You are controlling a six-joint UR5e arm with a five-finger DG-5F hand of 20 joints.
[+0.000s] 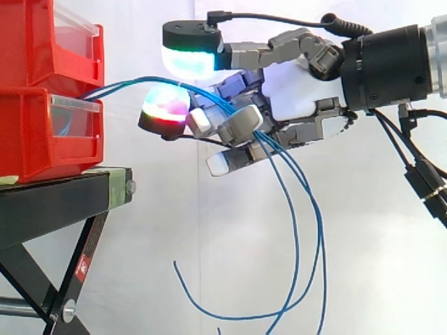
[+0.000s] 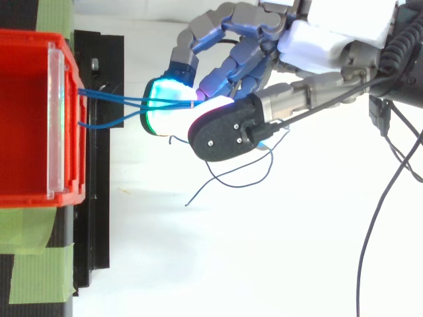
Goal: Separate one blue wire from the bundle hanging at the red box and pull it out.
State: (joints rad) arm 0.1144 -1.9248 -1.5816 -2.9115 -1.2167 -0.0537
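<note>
The hand (image 1: 297, 91) curls round the blue wires (image 2: 115, 99) leaving stacked red bins (image 1: 35, 139) on a black stand (image 1: 49, 206); white curtain (image 1: 140, 230) behind.

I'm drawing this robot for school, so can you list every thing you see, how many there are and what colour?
red bins: two, red, stacked on the stand at the left of the side view.
blue wires: several, blue, run from the bins' front through the hand, ends hanging loose.
black stand: one, black, under the bins.
green tape: patches, green, on the stand.
white curtain: one, white, behind everything.
hand: one, grey and white, glowing pads, fingers curled round the wires.
arm: one, black, from the right.
</note>
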